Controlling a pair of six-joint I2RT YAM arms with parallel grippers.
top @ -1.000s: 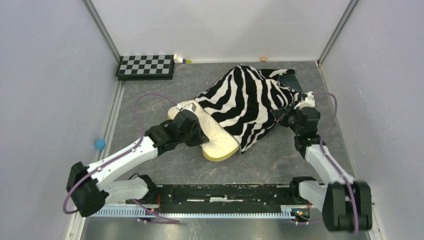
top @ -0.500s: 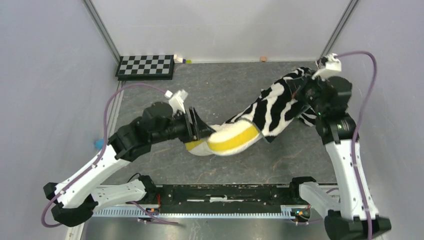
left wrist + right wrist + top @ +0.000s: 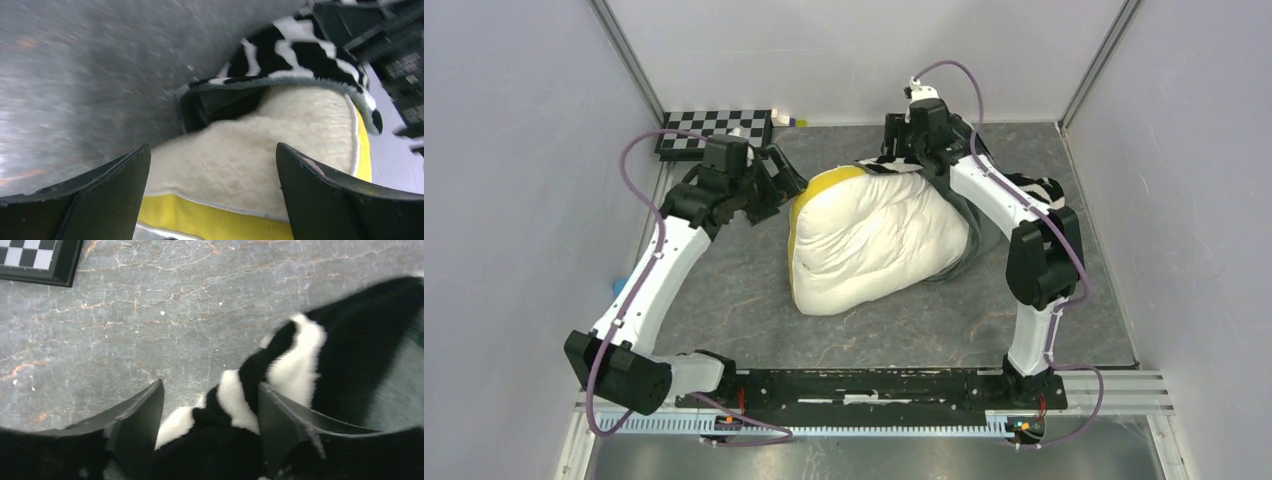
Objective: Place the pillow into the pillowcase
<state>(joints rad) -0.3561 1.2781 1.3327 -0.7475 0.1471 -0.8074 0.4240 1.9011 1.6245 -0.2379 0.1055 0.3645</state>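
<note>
Left gripper point(image 3: 212, 147) spread wide, holding nothing, just off the pillow point(image 3: 879, 240).
Right gripper point(image 3: 210, 387) has its jaws part-way apart with zebra fabric of the pillowcase point(image 3: 300, 57) between them (pinched or just lying there, cannot tell). Pillow lies mid-table point(image 3: 724, 290), mostly bare, only its far right end under the case's hem. Step looks like re-gripping between pulls to take the case off, pillow nearly free. Next move likely needs a firm pinch on the open hem, pulled off the pillow while the left braces it. No readable writing or brand; checkerboard point(image 3: 694, 125) is pattern only.
</note>
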